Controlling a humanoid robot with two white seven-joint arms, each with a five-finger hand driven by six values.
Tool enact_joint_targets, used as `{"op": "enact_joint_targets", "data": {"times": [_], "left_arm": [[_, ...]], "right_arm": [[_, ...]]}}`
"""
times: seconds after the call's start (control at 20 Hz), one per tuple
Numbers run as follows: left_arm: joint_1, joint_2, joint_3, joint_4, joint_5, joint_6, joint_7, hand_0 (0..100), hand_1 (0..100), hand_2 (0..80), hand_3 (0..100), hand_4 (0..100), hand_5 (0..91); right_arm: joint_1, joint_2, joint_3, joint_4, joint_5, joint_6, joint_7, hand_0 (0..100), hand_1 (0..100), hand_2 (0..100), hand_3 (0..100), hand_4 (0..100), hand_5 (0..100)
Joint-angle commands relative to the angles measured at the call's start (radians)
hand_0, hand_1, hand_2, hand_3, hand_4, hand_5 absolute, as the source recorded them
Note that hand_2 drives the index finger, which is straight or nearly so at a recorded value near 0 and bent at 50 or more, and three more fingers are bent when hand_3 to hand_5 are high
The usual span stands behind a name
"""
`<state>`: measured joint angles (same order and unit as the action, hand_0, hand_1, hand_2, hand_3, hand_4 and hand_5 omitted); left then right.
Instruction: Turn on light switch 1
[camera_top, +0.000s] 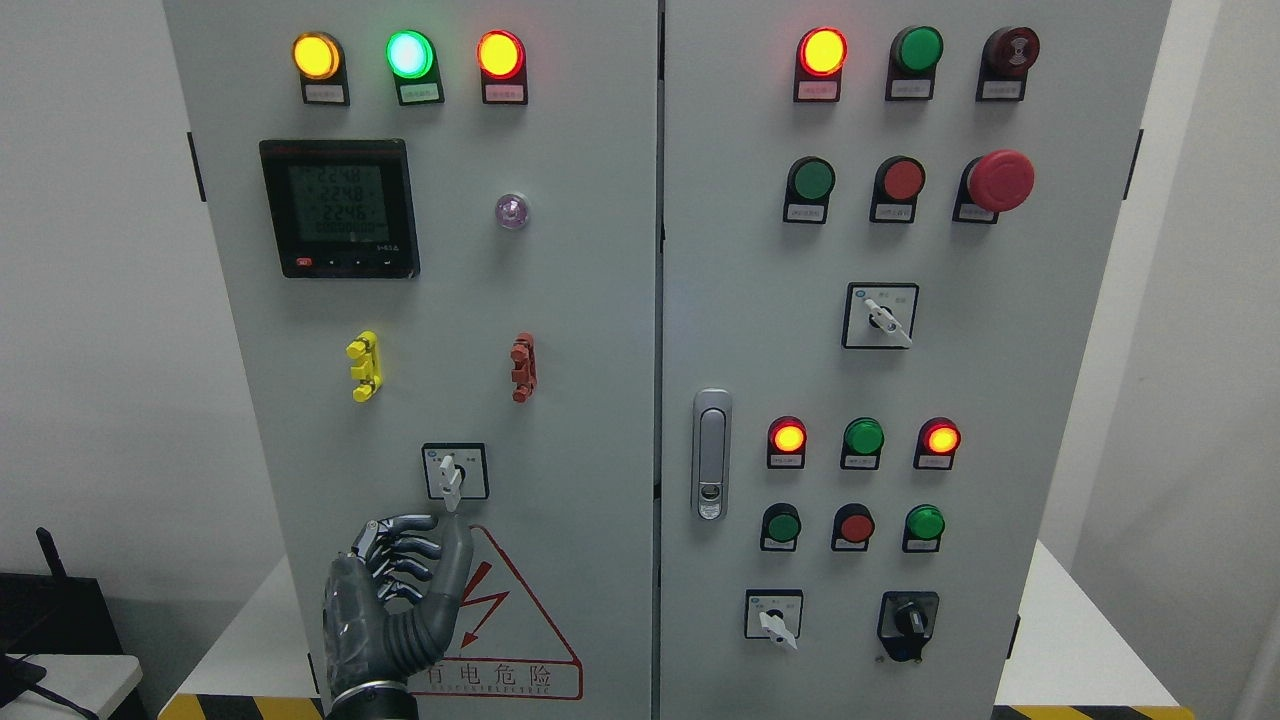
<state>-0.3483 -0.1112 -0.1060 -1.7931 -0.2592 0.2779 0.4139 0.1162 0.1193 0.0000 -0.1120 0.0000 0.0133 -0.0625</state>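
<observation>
A white-handled rotary switch (452, 474) on the left door of a grey electrical cabinet (590, 330) sits just above the robot's left hand (395, 600), its handle pointing down toward the raised thumb, which ends just short of it. The hand is relaxed, fingers loosely bent and gripping nothing. A red-bordered hazard triangle (520, 640) lies just right of the hand. Higher up are yellow (364, 366) and red (523, 367) clips, a digital meter (339, 208) and three lit lamps (410, 55). Far right, the second door carries a latch (711, 455), lamps, push buttons and further rotary switches.
</observation>
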Motion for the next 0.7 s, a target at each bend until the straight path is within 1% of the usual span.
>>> {"op": "enact_joint_targets", "data": {"times": [0.0,0.35,0.5,0.65], "left_arm": [[-0.006,-0.002,-0.003,-0.009,-0.003,0.004,0.003,23,50,45.9,70,77,76.3],[-0.024,-0.002,-0.001,-0.011,-0.002,0.007,0.003,24,48,46.2,70,77,76.4],[-0.047,-0.002,-0.001,-0.009,0.000,0.030,0.003,24,47,46.4,70,77,76.5],[-0.051,-0.002,-0.001,-0.009,0.001,0.038,0.003,24,47,46.6,70,77,76.5]], "right_arm": [[0.000,0.000,0.017,0.000,-0.025,0.000,0.000,12,39,0,0,0,0],[0.000,-0.001,0.017,0.000,-0.025,-0.001,0.000,12,39,0,0,0,0],[0.000,0.000,0.017,0.000,-0.025,-0.001,0.000,12,39,0,0,0,0],[0.000,0.000,0.017,0.000,-0.025,-0.001,0.000,12,39,0,0,0,0]]}}
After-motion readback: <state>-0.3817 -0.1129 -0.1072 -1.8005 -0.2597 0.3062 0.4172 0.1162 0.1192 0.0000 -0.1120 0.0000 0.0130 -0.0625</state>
